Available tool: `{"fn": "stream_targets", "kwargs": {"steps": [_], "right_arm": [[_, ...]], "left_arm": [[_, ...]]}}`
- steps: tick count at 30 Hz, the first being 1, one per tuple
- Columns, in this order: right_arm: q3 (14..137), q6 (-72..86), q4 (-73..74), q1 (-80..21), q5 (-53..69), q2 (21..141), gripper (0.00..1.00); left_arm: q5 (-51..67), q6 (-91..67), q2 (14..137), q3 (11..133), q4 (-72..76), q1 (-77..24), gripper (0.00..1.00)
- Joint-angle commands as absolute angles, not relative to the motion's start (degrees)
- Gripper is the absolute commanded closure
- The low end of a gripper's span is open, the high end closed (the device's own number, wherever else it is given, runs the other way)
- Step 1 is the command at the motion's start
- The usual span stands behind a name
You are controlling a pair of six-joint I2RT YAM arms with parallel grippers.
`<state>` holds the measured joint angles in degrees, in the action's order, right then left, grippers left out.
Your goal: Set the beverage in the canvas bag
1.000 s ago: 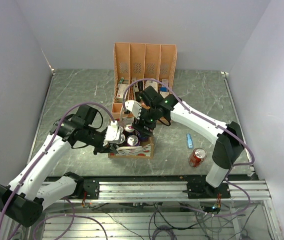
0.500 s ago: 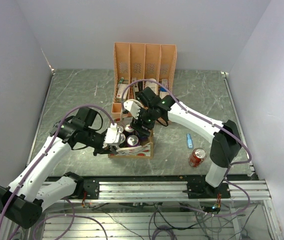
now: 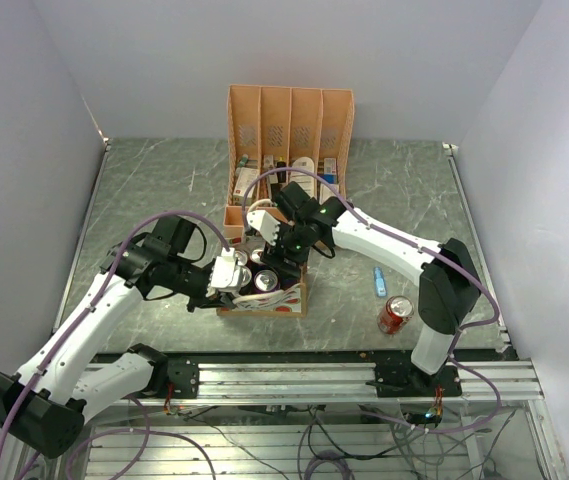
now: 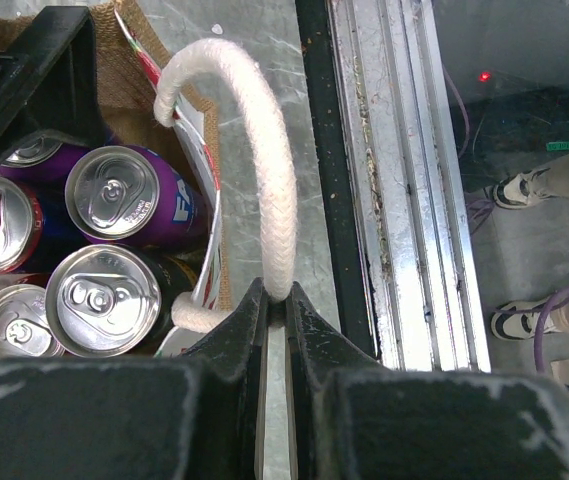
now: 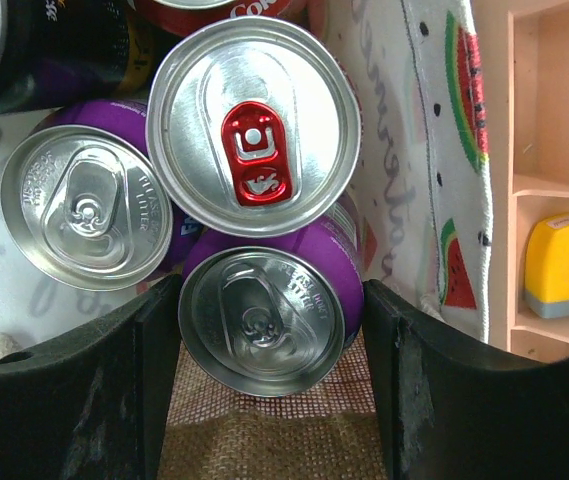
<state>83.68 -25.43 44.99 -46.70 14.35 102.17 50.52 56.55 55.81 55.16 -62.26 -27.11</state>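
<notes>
The canvas bag (image 3: 264,298) sits at the table's middle front, its watermelon-print wall (image 5: 434,180) in the right wrist view. My left gripper (image 3: 230,276) is shut on its white rope handle (image 4: 276,180), fingertips (image 4: 275,300) pinching the loop at the bag's front edge. My right gripper (image 3: 282,256) reaches down into the bag; its fingers (image 5: 154,380) flank a purple can (image 5: 264,320), which is tilted over the burlap floor and touched on both sides. Several other cans stand inside: one with a red tab (image 5: 252,125), a purple one (image 5: 86,205), and more in the left wrist view (image 4: 116,192).
The peach file organiser (image 3: 289,130) stands right behind the bag, with a yellow item (image 5: 564,265) in one slot. A red can (image 3: 395,314) and a small blue object (image 3: 379,281) lie right of the bag. The aluminium rail (image 4: 404,180) runs along the near table edge.
My right gripper has moved down into the bag with the purple can. My left gripper has kept its hold on the handle, shifting slightly.
</notes>
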Motion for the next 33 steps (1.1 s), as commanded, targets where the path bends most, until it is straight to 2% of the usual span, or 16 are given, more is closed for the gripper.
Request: {"fn": "stream_targets", "kwargs": {"steps": [1,4,7,19,33], "right_arm": [[82.9,-26.7,44.1,-46.0,10.6,101.9,0.61],[82.9,-26.7,44.1,-46.0,10.0,102.2,0.57],[83.7,-26.6,44.6,-46.1,9.8,102.3,0.47],[85.5,-27.9,45.8,-46.3,9.6,101.7,0.28],[88.8,-28.7,47.6,-46.8,10.0,100.6,0.23]], "left_arm": [[49.5,57.4,55.5,54.9,-60.0,-27.4,0.93],[49.1,57.2,54.9,54.5,-59.8,-27.4,0.93],[49.0,57.4,54.9,54.7,-60.3,-27.4,0.93],[48.6,56.8,54.2,54.2,-60.1,-27.3,0.93],[47.7,56.3,53.9,53.6,-59.2,-27.2,0.93]]}}
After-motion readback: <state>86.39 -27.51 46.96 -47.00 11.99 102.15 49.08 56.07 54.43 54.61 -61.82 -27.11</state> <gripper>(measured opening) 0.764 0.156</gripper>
